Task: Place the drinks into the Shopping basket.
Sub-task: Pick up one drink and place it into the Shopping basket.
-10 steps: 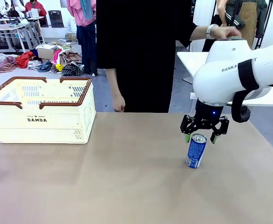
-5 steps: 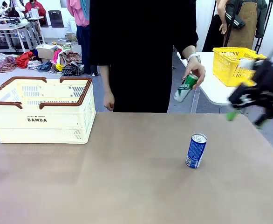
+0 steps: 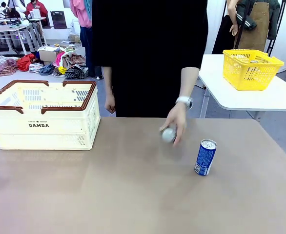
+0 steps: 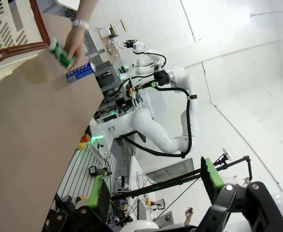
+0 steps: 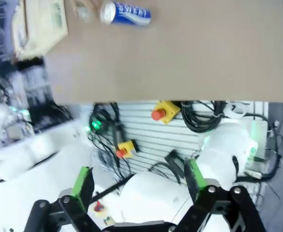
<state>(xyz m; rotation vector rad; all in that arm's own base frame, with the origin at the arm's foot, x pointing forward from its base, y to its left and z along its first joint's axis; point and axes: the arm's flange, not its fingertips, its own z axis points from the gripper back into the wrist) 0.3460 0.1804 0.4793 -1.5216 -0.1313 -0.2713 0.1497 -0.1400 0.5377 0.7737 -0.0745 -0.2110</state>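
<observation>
The blue drink can [image 3: 205,157] stands upright on the brown table [image 3: 133,195], right of centre. A person's hand [image 3: 176,122] holds the green drink can [image 3: 168,134] low over the table just left of it, silver end toward me. The cream Shopping basket [image 3: 45,117] with brown rim sits at the far left. In the left wrist view my left gripper [image 4: 156,182] is open and empty, far from the green can [image 4: 60,52], the blue can [image 4: 81,71] and the basket [image 4: 6,29]. My right gripper [image 5: 139,181] is open and empty, well away from the blue can [image 5: 126,13].
A yellow mesh basket [image 3: 251,68] rests on a white side table [image 3: 260,97] at the back right. The person in black stands at the table's far edge. Clothes and other tables lie in the background at left.
My right arm has pulled away from above the blue can and left the front view. The person's hand brought the green can down low over the table beside the blue can.
</observation>
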